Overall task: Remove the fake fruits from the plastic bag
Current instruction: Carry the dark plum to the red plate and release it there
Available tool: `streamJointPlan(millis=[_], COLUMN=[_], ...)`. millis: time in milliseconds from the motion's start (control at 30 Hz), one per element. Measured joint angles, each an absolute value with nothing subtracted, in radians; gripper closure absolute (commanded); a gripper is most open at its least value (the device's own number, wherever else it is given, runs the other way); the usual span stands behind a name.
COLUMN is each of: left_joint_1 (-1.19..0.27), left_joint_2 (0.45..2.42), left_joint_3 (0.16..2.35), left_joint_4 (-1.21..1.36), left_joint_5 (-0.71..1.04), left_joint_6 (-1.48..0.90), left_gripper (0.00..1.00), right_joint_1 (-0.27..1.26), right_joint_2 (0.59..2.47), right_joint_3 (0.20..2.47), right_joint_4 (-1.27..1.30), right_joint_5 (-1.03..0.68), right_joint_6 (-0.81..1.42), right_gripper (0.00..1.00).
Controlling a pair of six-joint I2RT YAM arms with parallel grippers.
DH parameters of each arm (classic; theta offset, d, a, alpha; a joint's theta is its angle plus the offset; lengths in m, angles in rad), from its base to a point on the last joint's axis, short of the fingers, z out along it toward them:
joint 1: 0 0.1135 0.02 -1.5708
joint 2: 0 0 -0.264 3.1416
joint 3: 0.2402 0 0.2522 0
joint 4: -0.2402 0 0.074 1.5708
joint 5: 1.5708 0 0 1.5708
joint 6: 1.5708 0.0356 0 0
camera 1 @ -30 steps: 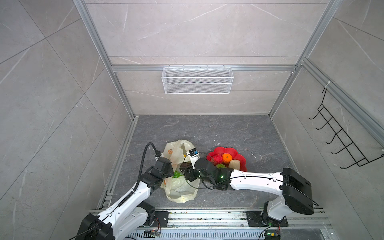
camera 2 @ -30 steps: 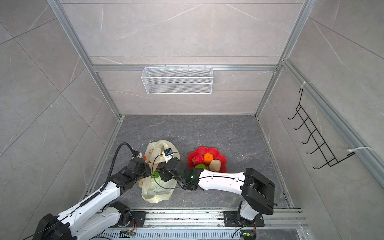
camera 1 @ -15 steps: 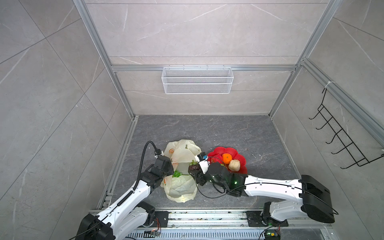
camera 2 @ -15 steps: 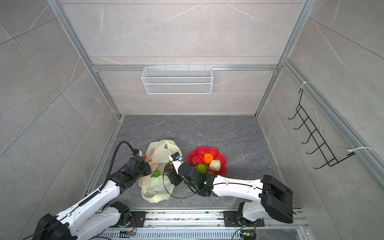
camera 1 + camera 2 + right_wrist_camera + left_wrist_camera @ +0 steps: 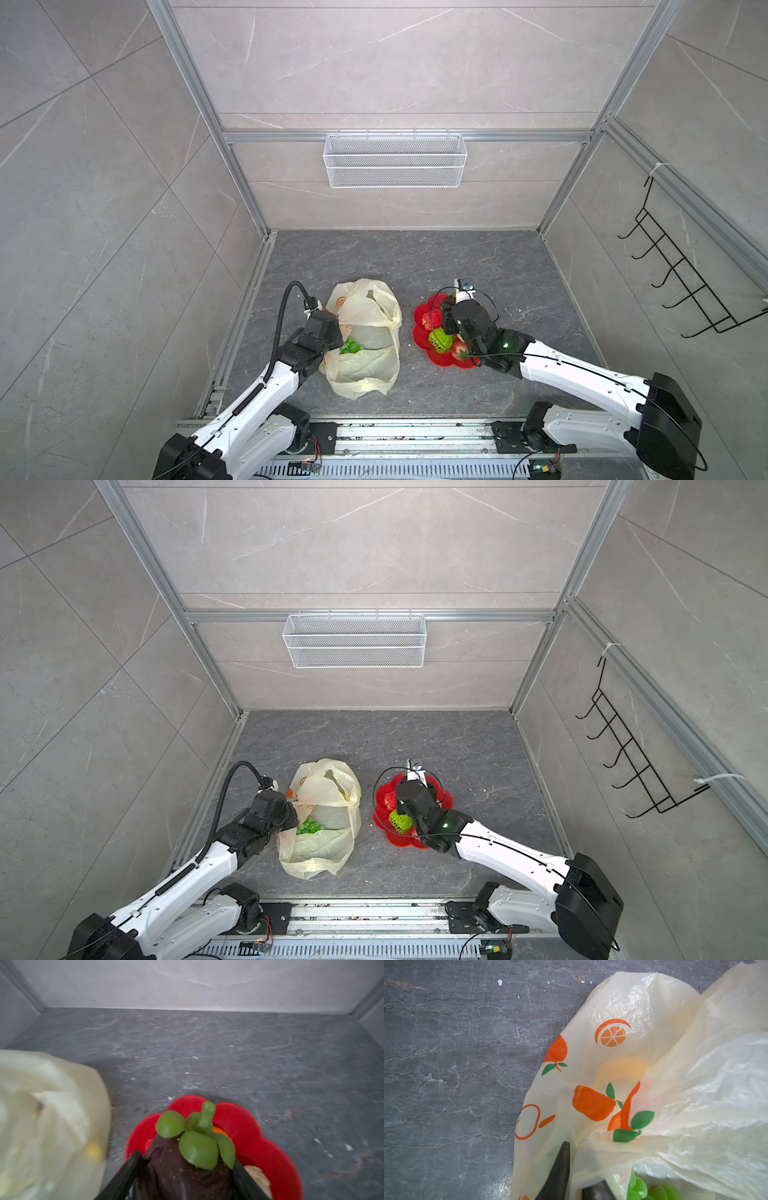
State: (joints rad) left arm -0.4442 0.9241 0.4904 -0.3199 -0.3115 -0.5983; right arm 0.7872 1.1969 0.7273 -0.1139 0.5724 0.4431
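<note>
The cream plastic bag (image 5: 365, 328) (image 5: 322, 808) lies crumpled on the floor, mouth open. My left gripper (image 5: 577, 1178) (image 5: 337, 337) is shut on the bag's rim, film pinched between its fingers (image 5: 560, 1167). Green grapes (image 5: 652, 1190) (image 5: 350, 345) lie inside the bag beside it. A yellow shape (image 5: 623, 1068) shows through the film. My right gripper (image 5: 187, 1169) is shut on a dark maroon fruit (image 5: 178, 1169) with green leaves, held just above the red plate (image 5: 259, 1147) (image 5: 419, 328).
On the plate lie a green bumpy fruit (image 5: 440, 338) (image 5: 401, 821), a strawberry (image 5: 459, 352), an orange (image 5: 220, 1130) and a pale fruit (image 5: 257, 1176). A wire basket (image 5: 395, 166) hangs on the back wall, black hooks (image 5: 681, 286) on the right wall.
My right gripper has pulled back from the bag's mouth and swung right over the red plate with the maroon fruit in it. The left gripper has kept its hold on the bag.
</note>
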Motion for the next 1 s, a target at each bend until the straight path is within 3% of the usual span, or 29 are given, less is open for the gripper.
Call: streamJointPlan(millis=[367, 1000], left_joint_1=[-0.444, -0.444], left_joint_2=[0.922, 0.922], left_joint_3=[0.484, 0.479], left_joint_4=[-0.317, -0.312], left_joint_5=[-0.307, -0.303], left_joint_6=[-0.596, -0.586], left_gripper=[0.84, 0.84], right_joint_1=[0.556, 0.543], right_joint_2=[1.399, 1.617], right_joint_3=[0.773, 0.911], right_joint_4=[-0.191, -0.191], right_joint_5=[0.548, 0.506], right_joint_6=[0.506, 0.525], right_gripper=[0.41, 0.37])
